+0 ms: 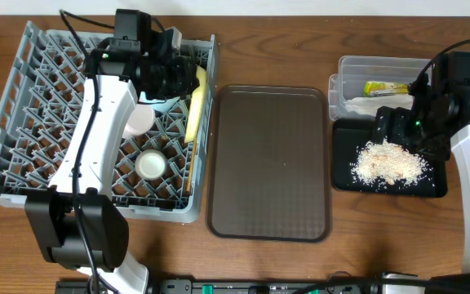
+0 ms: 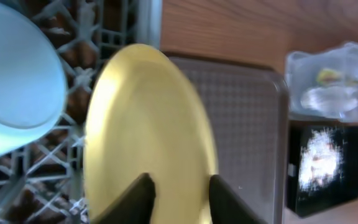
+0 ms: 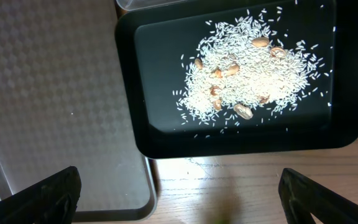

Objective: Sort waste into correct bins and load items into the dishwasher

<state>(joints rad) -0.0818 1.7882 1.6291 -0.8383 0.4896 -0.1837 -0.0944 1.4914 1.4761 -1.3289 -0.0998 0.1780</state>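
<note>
Wooden tabletop bears the grey dish rack (image 1: 23, 106). The plain, glossy yellow plate (image 1: 196, 102) stands on edge against its right wall, long axis front to back. The left gripper (image 2: 179, 200) is parted before the plate, with contact unclear. The right gripper (image 3: 179, 193) gapes wide and empty over the black tray (image 3: 166, 143).

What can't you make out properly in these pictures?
Light blue bowl: left wrist view, cut off by the edge; overhead, mostly under the left arm.
Snack wrapper: left wrist view, blurred.
Left claw: left wrist view, unclear whether it pinches the yellow plate; overhead, hidden under the arm.
</note>
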